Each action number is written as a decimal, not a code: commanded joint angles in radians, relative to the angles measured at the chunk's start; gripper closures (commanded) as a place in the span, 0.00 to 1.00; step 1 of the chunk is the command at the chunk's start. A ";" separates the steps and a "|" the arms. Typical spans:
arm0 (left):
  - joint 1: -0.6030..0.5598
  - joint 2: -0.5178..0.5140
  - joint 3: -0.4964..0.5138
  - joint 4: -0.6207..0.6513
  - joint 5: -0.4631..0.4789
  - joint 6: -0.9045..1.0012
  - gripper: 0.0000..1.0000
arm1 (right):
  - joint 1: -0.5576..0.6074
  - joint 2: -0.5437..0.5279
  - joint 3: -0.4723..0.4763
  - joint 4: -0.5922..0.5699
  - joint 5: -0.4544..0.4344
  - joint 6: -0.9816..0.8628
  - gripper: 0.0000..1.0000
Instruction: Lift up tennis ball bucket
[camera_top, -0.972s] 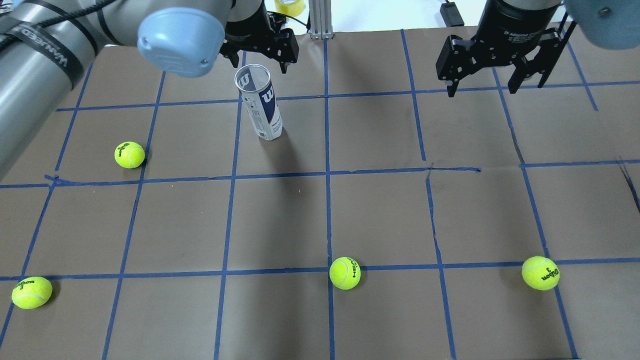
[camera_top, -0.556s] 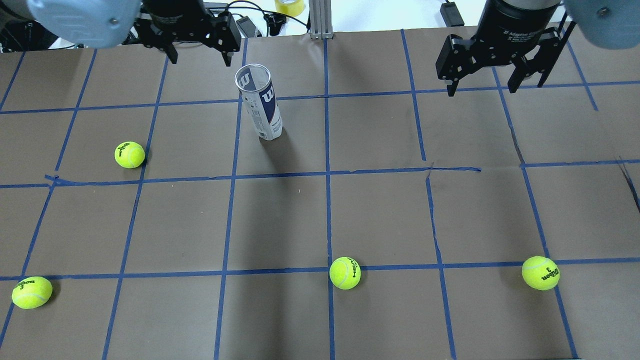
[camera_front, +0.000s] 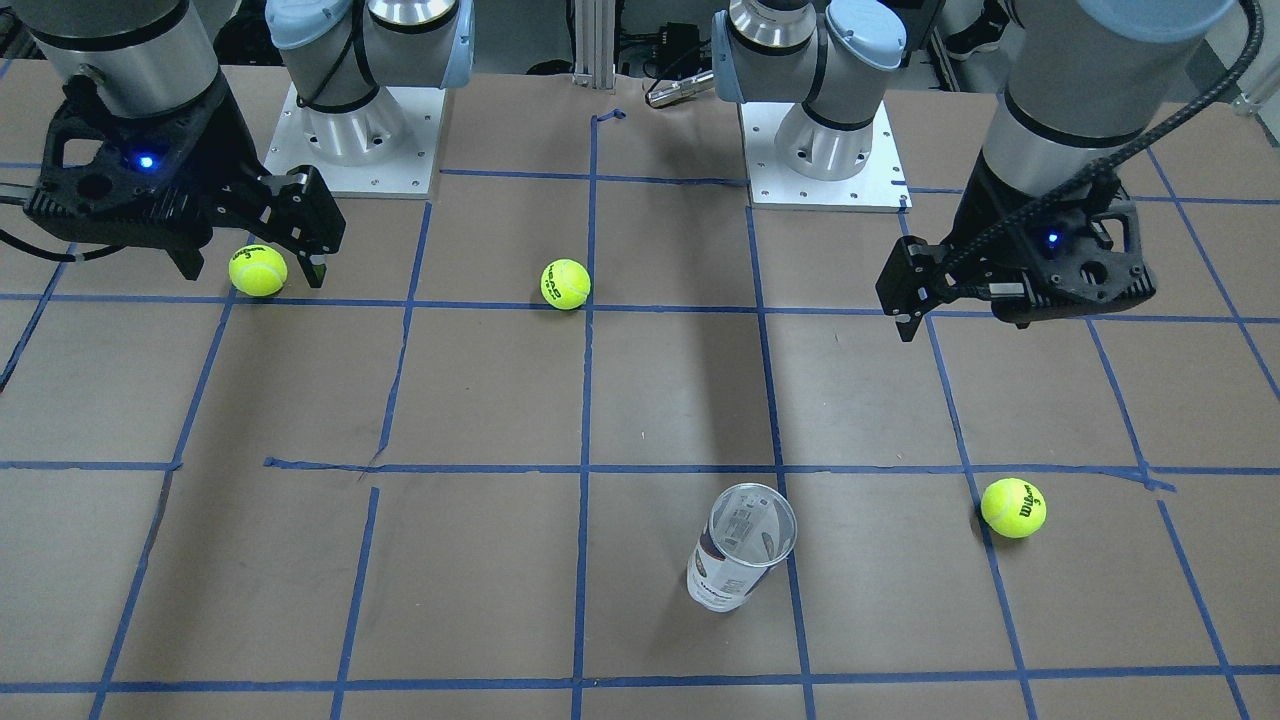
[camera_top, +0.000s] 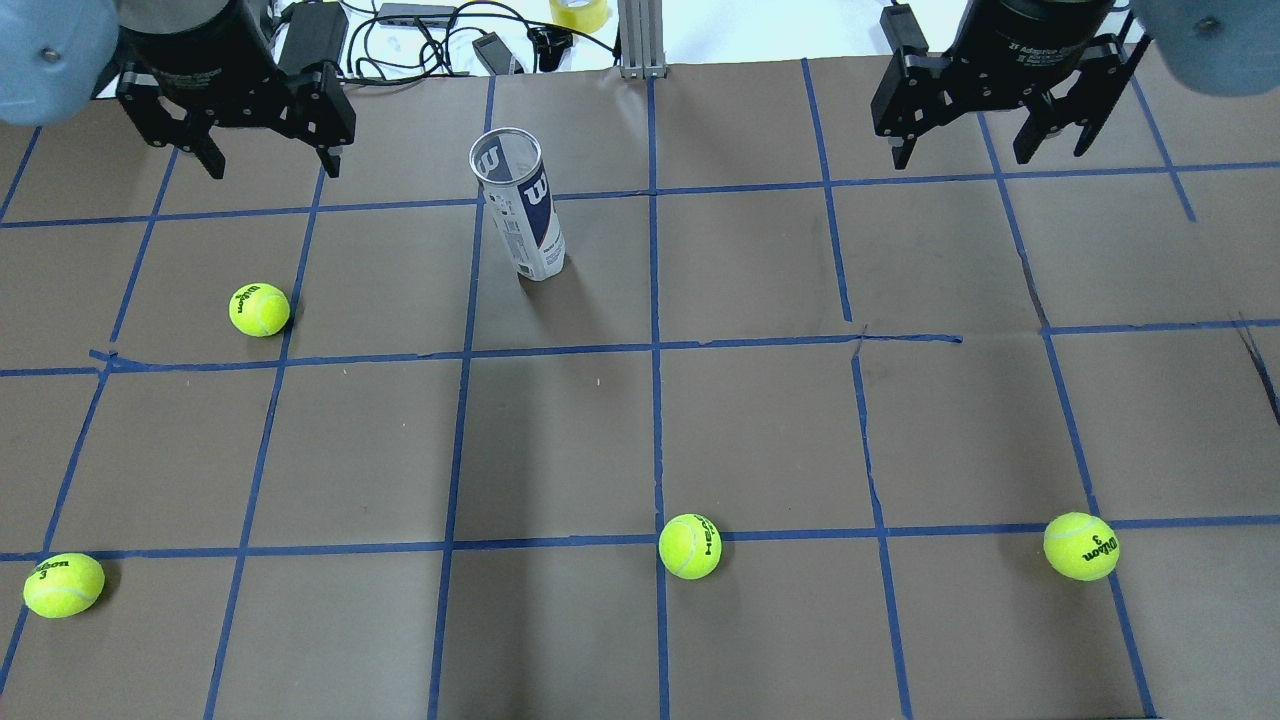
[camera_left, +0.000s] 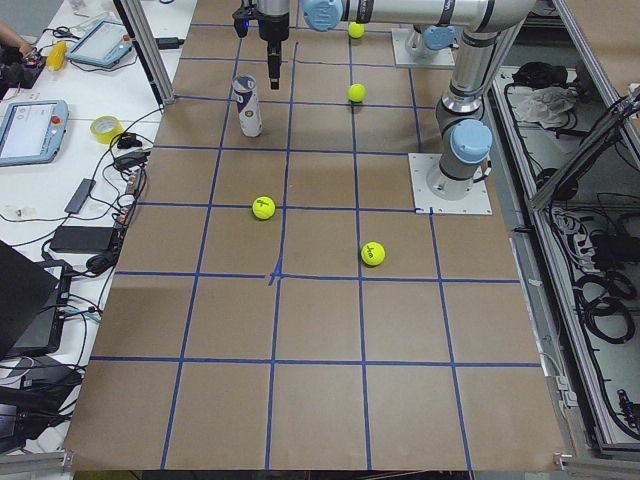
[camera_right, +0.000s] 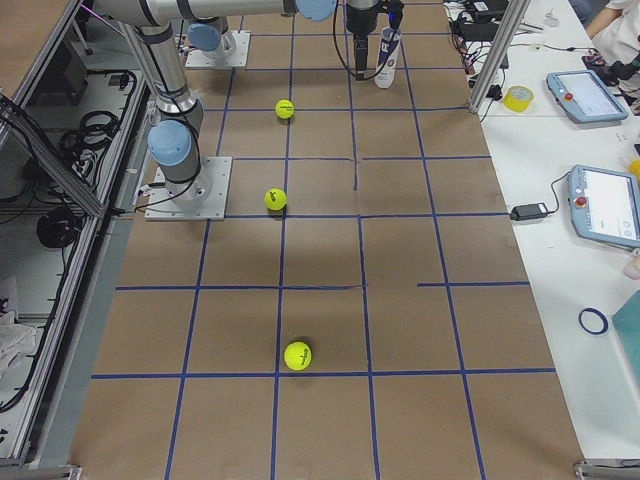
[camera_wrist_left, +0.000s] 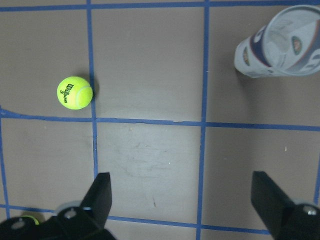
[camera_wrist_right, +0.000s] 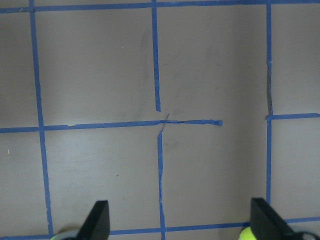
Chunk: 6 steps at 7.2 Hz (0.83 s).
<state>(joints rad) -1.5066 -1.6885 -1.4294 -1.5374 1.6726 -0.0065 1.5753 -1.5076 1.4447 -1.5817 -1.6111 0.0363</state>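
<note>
The tennis ball bucket (camera_top: 520, 205) is a clear can with a white and navy "W" label. It stands upright and empty on the brown paper at the far middle-left. It also shows in the front view (camera_front: 742, 548), the left wrist view (camera_wrist_left: 285, 42) and the left side view (camera_left: 247, 105). My left gripper (camera_top: 272, 165) (camera_wrist_left: 184, 200) is open and empty, high above the table, well to the left of the bucket. My right gripper (camera_top: 985, 150) is open and empty at the far right (camera_wrist_right: 182, 220).
Several yellow-green tennis balls lie on the paper: one left of the bucket (camera_top: 259, 309), one at the near left (camera_top: 64, 584), one at the near middle (camera_top: 690, 546), one at the near right (camera_top: 1081, 546). Cables and a tape roll (camera_top: 580, 12) lie beyond the far edge.
My left gripper has swung from just behind the bucket to the far left, away from it. The right gripper has shifted slightly toward the far edge. The bucket has not moved.
</note>
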 joint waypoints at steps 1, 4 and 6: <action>0.058 0.029 -0.028 0.003 -0.112 0.072 0.00 | 0.000 0.001 0.003 -0.029 -0.007 -0.001 0.00; 0.063 0.069 -0.082 0.008 -0.106 0.163 0.00 | 0.002 0.000 0.008 -0.027 -0.010 0.001 0.00; 0.062 0.075 -0.085 -0.004 -0.105 0.163 0.00 | 0.002 0.000 0.009 -0.029 -0.007 -0.001 0.01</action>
